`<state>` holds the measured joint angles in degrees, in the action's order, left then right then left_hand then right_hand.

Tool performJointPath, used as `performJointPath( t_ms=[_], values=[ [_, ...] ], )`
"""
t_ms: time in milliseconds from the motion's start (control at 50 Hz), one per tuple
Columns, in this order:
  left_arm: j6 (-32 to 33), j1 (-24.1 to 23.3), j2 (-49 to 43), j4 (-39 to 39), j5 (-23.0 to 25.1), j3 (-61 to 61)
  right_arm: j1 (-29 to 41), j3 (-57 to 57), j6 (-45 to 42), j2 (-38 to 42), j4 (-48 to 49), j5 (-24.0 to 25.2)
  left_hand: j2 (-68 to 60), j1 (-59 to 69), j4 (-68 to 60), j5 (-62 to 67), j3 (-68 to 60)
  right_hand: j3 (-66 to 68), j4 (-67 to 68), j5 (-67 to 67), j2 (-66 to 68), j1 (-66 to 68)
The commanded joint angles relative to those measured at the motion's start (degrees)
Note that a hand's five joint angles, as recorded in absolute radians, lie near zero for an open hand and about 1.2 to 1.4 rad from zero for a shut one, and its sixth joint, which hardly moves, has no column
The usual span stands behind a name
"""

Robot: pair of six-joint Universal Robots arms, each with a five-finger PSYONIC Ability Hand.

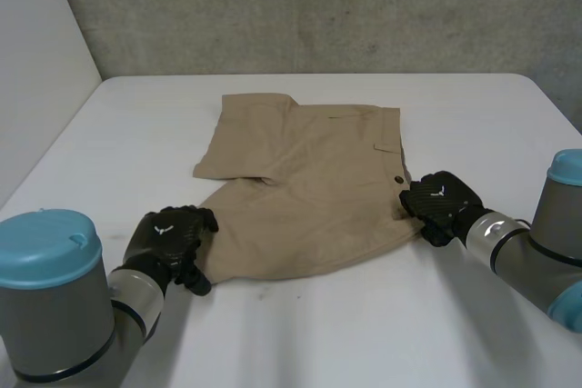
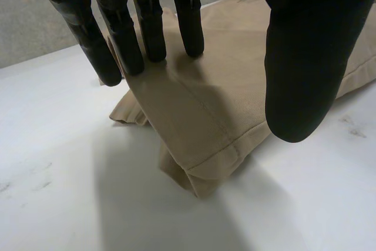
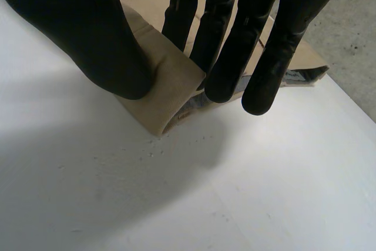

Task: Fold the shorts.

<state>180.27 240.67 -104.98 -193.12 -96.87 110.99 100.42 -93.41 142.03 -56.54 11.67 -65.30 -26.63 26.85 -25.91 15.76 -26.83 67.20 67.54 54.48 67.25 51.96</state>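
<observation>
Fingers (image 2: 148,27) of left hand (image 1: 171,235) lay straight on the near hem corner of the khaki shorts (image 1: 309,197), spread on the table (image 1: 364,333), thumb apart. Right hand (image 1: 440,199) pinched the waistband corner. We judged the unpinched hem could slip when lifted, skewing the fold.

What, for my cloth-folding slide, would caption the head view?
Tan shorts on the white table: left hand touching one near corner, right hand pinching the opposite corner.

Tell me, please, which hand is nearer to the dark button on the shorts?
Right. The right hand is at the waistband corner beside the button; the left hand is at the hem corner across the shorts.
</observation>
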Motion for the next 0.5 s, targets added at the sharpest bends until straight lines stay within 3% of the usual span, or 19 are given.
performJointPath(
  t_ms=[20,240,360,420,480,500],
  values=[
    [0.0,0.06,-2.51,-0.42,0.02,-1.3,0.22,0.16,0.62,-0.41,-0.15,-0.45,-1.58,1.36,-2.3,2.46,-1.38,12.8,12.46,15.52,12.75,28.04],
    [0.43,0.06,-6.29,-1.47,-0.16,-2.71,-0.14,-0.19,7.55,-3.04,-0.51,-0.71,-2.25,2.04,-2.98,3.13,-2.06,12.8,12.46,15.52,12.75,28.04],
    [4.38,1.03,-7.87,-2.44,-0.16,-2.97,0.04,-0.01,10.9,-3.66,-0.51,-2.28,-4.27,4.05,-4.99,5.14,-4.07,12.8,12.46,15.52,12.75,28.04],
    [6.32,1.91,-8.13,-4.37,-0.16,-2.71,0.21,0.07,11.08,-3.75,-0.51,-4.04,-8.79,8.58,-9.52,9.67,-8.6,12.8,12.46,15.52,12.75,28.04],
    [7.29,2.61,-8.05,-6.65,-0.16,-2.09,0.39,0.07,11.08,-3.75,-0.59,-5.71,-21.39,21.18,-22.12,22.27,-21.2,12.8,12.46,15.52,12.75,28.04],
    [7.29,2.78,-7.87,-7.53,-0.16,-1.57,0.48,0.07,11.08,-3.75,-0.68,-6.07,-30.92,30.71,-31.64,31.8,-30.72,12.8,12.46,15.52,12.75,28.04]
  ],
)
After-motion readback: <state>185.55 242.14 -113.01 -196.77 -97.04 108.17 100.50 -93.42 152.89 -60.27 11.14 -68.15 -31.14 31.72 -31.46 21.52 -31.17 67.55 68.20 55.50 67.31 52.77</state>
